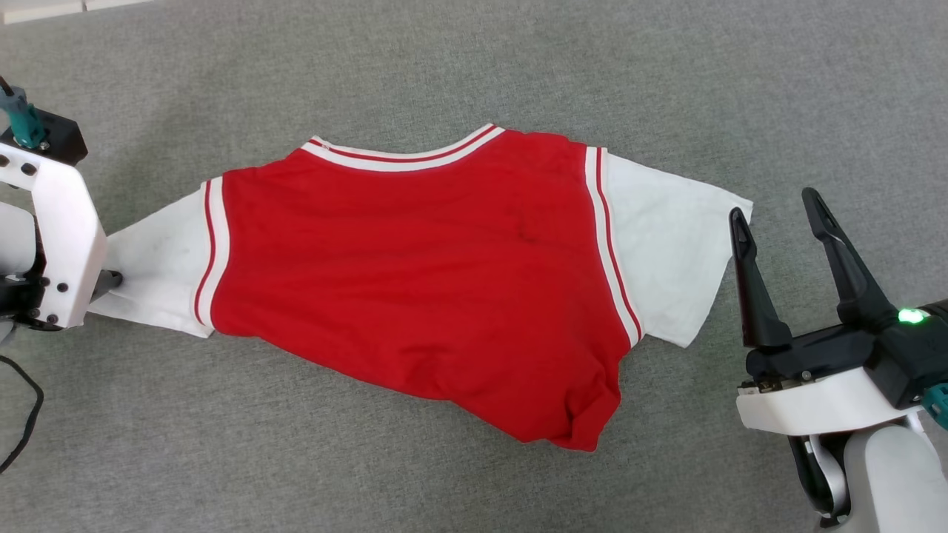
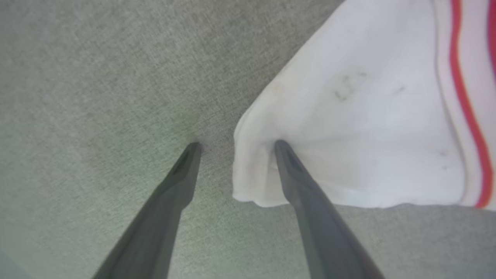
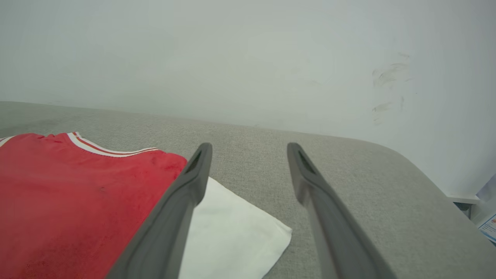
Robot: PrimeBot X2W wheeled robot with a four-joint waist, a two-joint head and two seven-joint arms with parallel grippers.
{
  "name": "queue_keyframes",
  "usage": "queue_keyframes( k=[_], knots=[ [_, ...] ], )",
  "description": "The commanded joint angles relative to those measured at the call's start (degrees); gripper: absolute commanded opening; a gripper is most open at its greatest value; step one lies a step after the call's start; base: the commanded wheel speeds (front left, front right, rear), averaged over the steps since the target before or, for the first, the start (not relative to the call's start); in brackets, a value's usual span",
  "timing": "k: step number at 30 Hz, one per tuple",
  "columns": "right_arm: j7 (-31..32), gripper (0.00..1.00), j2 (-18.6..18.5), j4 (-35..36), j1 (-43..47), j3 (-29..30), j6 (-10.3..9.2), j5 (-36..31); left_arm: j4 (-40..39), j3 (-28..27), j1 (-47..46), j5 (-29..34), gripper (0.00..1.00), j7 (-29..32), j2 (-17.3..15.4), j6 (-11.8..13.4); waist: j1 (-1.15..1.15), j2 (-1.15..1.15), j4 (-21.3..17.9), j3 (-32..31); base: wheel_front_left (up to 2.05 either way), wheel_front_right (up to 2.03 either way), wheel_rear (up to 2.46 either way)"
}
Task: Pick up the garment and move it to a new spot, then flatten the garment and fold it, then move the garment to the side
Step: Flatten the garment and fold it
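Head view: garment spread, right claw parted.

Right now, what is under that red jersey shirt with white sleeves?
Grey woven surface runs all around the red jersey shirt, presumably beneath too; the shirt's underside is covered.

**Setting:** plain indoor test space, of the lab or robot-trial kind.

**Evidence:**
- Grey, short-pile, felt-like textile surface, uniform and unpatterned, running up to a bare matt white wall.
- Faint brownish scuff marks on that wall, above the surface's far right corner.
- Low white ledge at the wall's foot, just past that corner.
- White sheet with blue print beside the ledge, too small to read.
- Thin black cable looping over the surface's near left side.
- Narrow pale strip along its far left edge.
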State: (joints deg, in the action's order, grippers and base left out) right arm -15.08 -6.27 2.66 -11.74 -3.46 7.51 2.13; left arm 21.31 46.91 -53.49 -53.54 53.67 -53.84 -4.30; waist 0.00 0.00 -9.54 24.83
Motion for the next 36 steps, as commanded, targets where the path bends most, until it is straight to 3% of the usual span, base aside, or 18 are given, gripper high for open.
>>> queue_keyframes(
  k=[1, 2, 3, 4, 5, 11, 20, 23, 32, 36],
  knots=[
    [-0.1, 1.0, -0.3, -0.1, -0.5, 0.1, -0.04, 0.4, 0.8, 0.8, 1.7, -0.1, 1.0, -0.5, 1.1, -0.2, 0.0, 0.0, -0.2, 0.4, 0.0, 0.0, 0.0],
    [-0.1, 1.0, -0.4, 0.0, -0.8, 0.2, -0.04, 0.3, 1.4, 1.0, 2.2, -0.3, 1.0, -0.7, 1.6, -0.3, 0.0, 0.0, -0.3, 0.5, 0.0, 0.0, 0.0],
    [-0.1, 1.0, -0.6, -0.1, -1.0, 0.4, -0.04, 0.3, 1.8, 1.3, 2.5, -0.3, 0.89, -1.0, 2.1, -0.5, 0.0, 0.0, -0.2, 0.5, 0.0, 0.0, 0.0],
    [-0.1, 1.0, -0.7, -0.2, -1.3, 0.7, -0.04, 0.2, 2.3, 1.5, 2.6, -0.3, 0.25, -1.3, 2.4, -0.7, 0.0, 0.0, -0.2, 0.5, 0.0, 0.0, 0.0],
    [-0.1, 1.0, -0.8, -0.2, -1.4, 0.9, -0.04, 0.2, 2.7, 1.5, 2.6, -0.5, 0.0, -1.6, 2.8, -0.8, 0.0, 0.0, -0.1, 0.4, 0.0, 0.0, 0.0],
    [-0.1, 1.0, -4.5, -0.1, -4.5, 0.2, -0.04, -1.0, 4.0, -0.2, -0.3, -1.3, 0.0, -4.3, 3.0, -1.7, 0.0, 0.0, 0.8, -1.6, 0.0, 0.0, 0.0],
    [1.5, 1.0, -15.2, -2.6, -15.0, -1.6, -0.04, 1.1, 1.1, 0.1, -1.8, -1.3, 0.0, -6.2, 2.2, -2.6, 0.0, 0.0, 2.5, -4.5, 0.0, 0.0, 0.0],
    [9.0, 1.0, -20.7, -5.1, -19.7, -6.2, -0.04, 4.9, -0.8, 0.8, -1.8, -1.0, 0.0, -7.0, 2.2, -2.8, 0.0, 0.0, 3.2, -5.0, 0.0, 0.0, 0.0],
    [44.6, 1.0, -37.7, -6.6, -32.2, -27.3, -0.04, 27.4, -5.7, 2.5, -2.6, 0.0, 0.0, -8.4, 3.5, -3.0, 0.0, 0.0, 5.7, -4.1, 0.0, 0.0, 0.0],
    [57.4, 1.0, -42.4, -7.4, -36.8, -34.5, -0.04, 37.1, -6.8, 2.6, -3.7, 0.1, 0.0, -8.8, 4.1, -3.0, 0.0, 0.0, 6.9, -2.8, 0.0, 0.0, 0.0]
  ],
)
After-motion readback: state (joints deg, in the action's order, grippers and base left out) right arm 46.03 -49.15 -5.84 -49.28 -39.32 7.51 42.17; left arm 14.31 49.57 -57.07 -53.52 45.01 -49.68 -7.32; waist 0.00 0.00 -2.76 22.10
